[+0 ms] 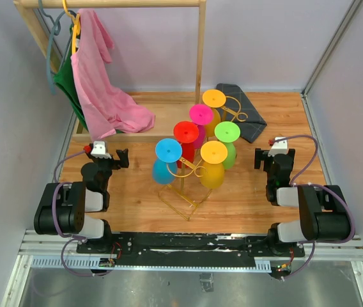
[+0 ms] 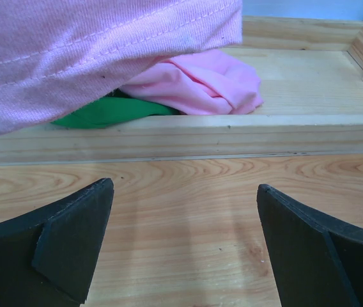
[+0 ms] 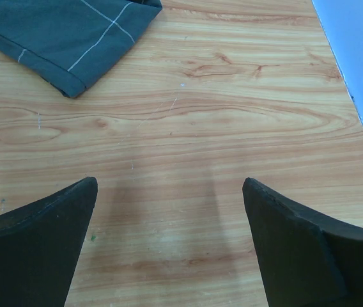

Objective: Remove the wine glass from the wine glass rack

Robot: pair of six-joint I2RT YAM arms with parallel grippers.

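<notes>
The gold wire wine glass rack stands mid-table with several coloured wine glasses hanging upside down from its hooks: blue, red, pink, orange, green and yellow. My left gripper rests to the left of the rack, open and empty; its wrist view shows only bare wood between the fingers. My right gripper rests to the right of the rack, open and empty over the table. Neither touches a glass.
A wooden clothes rack stands at the back, with a pink garment and a green one hanging and draped onto its base board. A folded dark grey cloth lies at the back right. Walls enclose the table.
</notes>
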